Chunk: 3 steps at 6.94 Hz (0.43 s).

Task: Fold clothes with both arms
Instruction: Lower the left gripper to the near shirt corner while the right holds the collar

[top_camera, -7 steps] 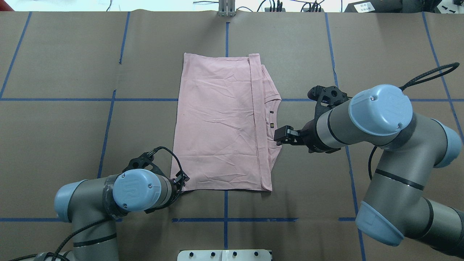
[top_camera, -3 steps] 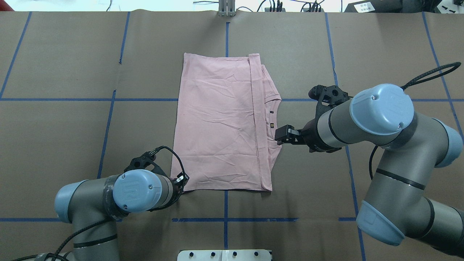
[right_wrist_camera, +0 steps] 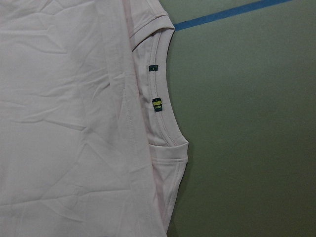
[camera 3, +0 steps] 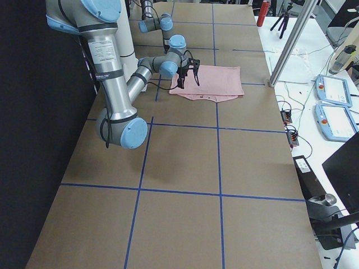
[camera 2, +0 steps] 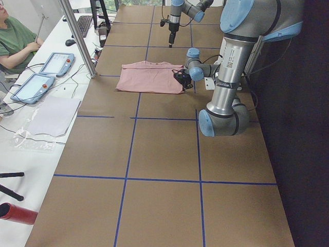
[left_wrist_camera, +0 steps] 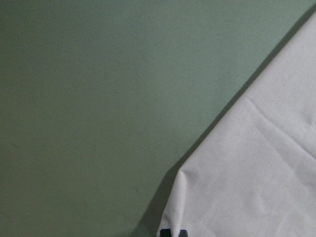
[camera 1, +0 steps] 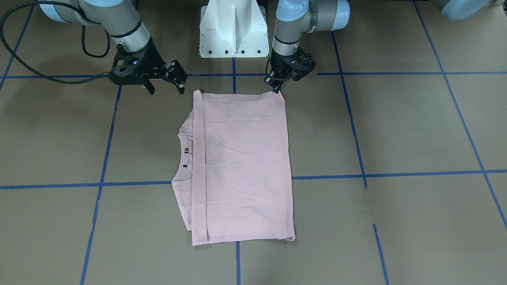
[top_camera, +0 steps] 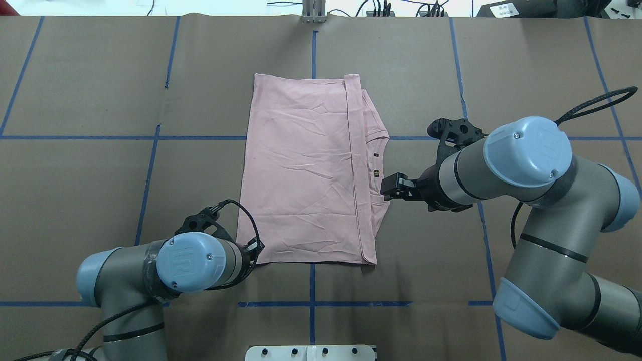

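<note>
The pale pink T-shirt [top_camera: 301,170] lies folded and plain side up on the brown table, its collar [right_wrist_camera: 163,98] and small tags at the side toward my right arm. My left gripper [camera 1: 276,86] points down at the shirt's near corner. The left wrist view shows that corner [left_wrist_camera: 247,187] slightly puckered right at the dark fingertips [left_wrist_camera: 168,232], which look shut on it. My right gripper [camera 1: 165,88] hovers open beside the collar edge, fingers wide apart and holding nothing. One finger [top_camera: 393,186] shows over the shirt's edge.
The white pedestal base [camera 1: 231,29] stands at the table's robot side. Blue tape lines [top_camera: 312,301] grid the brown surface. A metal post [top_camera: 313,12] rises at the far edge. A seated person and tablets [camera 2: 46,72] are at a side table.
My left wrist has crept slightly toward the shirt's near corner, hiding more of its gripper in the overhead view. The right arm and the shirt have barely moved.
</note>
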Available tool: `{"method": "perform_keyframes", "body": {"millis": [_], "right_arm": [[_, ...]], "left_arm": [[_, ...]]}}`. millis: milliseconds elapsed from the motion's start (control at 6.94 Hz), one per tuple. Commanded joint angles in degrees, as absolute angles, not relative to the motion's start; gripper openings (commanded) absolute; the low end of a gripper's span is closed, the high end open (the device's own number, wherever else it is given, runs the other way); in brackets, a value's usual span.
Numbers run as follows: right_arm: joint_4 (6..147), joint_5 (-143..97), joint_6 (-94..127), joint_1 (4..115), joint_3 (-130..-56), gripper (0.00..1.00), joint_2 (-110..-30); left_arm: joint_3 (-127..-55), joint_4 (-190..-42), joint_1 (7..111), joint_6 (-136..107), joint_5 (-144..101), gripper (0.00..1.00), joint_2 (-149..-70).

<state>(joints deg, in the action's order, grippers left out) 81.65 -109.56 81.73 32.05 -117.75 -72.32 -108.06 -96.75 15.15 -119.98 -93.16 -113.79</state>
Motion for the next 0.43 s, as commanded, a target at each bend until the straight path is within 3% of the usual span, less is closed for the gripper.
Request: {"method": "perform_keyframes", "body": {"millis": [0,288], "right_arm": [[81.7,-109.5,82.3,30.8,-116.2,1.00,-72.1],[81.7,-108.1,93.5,26.3,-113.3,1.00,-71.3]], "left_arm": [[-109.4,-96.6,15.9,-119.7,-93.2,0.00,-113.6],[-109.9,-96.6,16.2,-119.2,-93.2,0.00,-113.3]]}}
